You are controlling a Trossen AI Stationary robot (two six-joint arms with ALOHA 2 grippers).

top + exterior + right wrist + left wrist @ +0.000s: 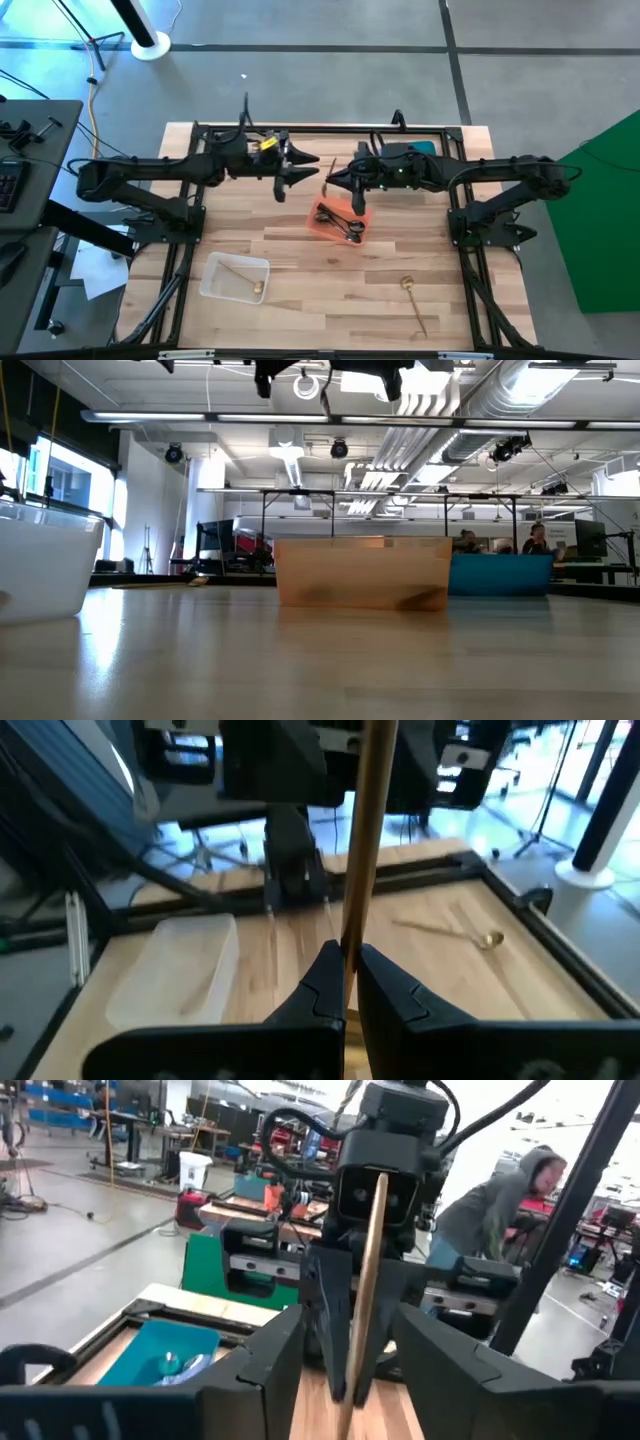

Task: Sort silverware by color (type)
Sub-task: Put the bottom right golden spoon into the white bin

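Right now my right gripper (345, 982) is pinching a gold utensil (362, 840) partway along, fingers closed tight on its thin handle, so the piece is standing roughly upright, crosswise to my fingertips. I am holding it in the air above the far middle of the table (300, 290), just beyond the orange bin (341, 222). My left gripper (350, 1355) is facing it from the left with its fingers spread, one on either side of the gold handle, not clamping it. Black silverware (342, 222) is lying in the orange bin. A gold piece (245, 279) is resting in the clear bin (234, 277) at the near left, and a gold spoon (413, 300) is lying on the bare wood at the near right. A blue bin (160, 1352) is sitting at the far edge.
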